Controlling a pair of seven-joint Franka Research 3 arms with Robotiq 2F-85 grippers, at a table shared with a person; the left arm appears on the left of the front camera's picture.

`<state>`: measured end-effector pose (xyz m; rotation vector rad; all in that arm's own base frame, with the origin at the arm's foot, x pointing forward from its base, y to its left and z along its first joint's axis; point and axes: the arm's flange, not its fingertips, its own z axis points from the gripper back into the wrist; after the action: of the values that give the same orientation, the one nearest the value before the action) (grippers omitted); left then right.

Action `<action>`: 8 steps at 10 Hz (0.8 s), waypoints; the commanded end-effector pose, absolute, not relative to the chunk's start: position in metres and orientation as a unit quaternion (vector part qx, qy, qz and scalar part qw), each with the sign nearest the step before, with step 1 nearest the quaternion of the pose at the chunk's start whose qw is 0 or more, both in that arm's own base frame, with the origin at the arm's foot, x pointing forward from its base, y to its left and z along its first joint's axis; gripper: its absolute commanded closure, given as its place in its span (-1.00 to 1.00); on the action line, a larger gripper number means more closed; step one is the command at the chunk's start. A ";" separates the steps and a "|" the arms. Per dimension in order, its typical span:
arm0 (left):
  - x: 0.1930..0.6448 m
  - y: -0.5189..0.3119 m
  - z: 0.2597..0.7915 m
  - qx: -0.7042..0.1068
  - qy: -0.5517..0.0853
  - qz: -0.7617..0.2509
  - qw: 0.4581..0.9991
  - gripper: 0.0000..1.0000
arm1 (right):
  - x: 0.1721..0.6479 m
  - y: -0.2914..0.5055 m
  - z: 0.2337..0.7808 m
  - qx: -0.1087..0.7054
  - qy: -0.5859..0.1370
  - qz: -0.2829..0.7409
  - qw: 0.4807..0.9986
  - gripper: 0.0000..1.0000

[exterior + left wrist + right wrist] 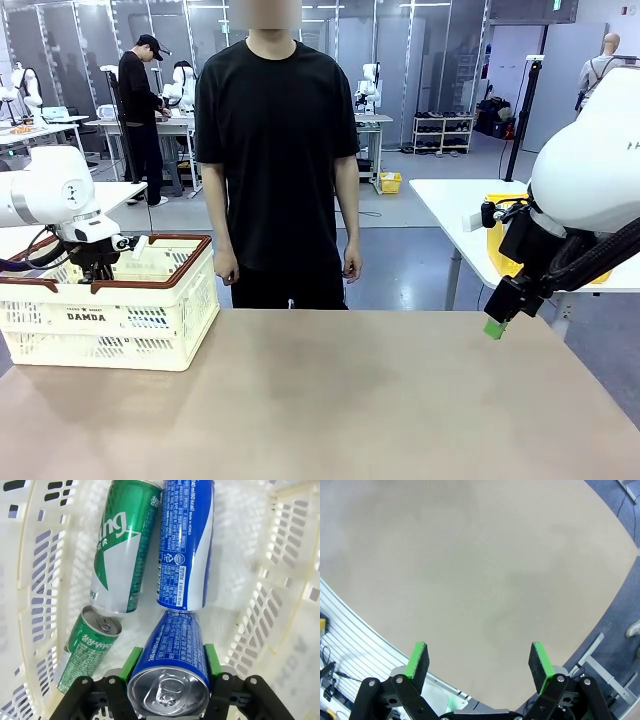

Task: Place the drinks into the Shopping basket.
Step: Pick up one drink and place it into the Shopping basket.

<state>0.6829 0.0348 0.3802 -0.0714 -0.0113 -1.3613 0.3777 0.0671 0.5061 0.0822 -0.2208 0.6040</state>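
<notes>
My left pincer [170, 662] is down inside the Shopping basket [42, 575], its green pads [134, 661] pressed against both sides of a blue can [172, 655] that I hold with its silver top toward the wrist camera. Just past the held can, touching its far end, a second blue can [186, 545] lies on the basket floor. Beside that one lies a green can [122, 545] with white lettering, and another green can [87, 652] lies nearer my pincer, its silver top pointing toward the first green one. That makes four drinks in the basket: two blue, two green. From the front, the cream lattice basket [130, 320] with its brown rim and "DAMDA" print sits on the left side of the counter [330, 400], and my left arm [55, 195] drops into it; the cans themselves are hidden by the wall there, so the count comes from the wrist view. My right pincer [479, 662] hangs over the right side of the bare counter with its jaws spread wide and nothing between them. A person [277, 150] in black stands at the far edge, hands down.
</notes>
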 end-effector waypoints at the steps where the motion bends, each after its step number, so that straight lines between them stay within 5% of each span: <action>1: 0.671 0.038 0.363 -0.027 -0.004 -0.634 0.773 -0.17 | 0.377 0.067 0.506 0.041 -0.108 0.298 0.948 -1.00; 5: 0.653 0.037 0.378 -0.023 -0.005 -0.643 0.765 -0.96 | 0.377 0.067 0.506 0.041 -0.108 0.298 0.948 -1.00; 8: 0.650 0.036 0.395 -0.007 -0.023 -0.641 0.767 -1.00 | 0.377 0.067 0.506 0.041 -0.108 0.298 0.948 -1.00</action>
<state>0.6629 0.0334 0.3957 -0.0440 -0.0314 -1.3740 0.3777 0.0671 0.5061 0.0822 -0.2208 0.6040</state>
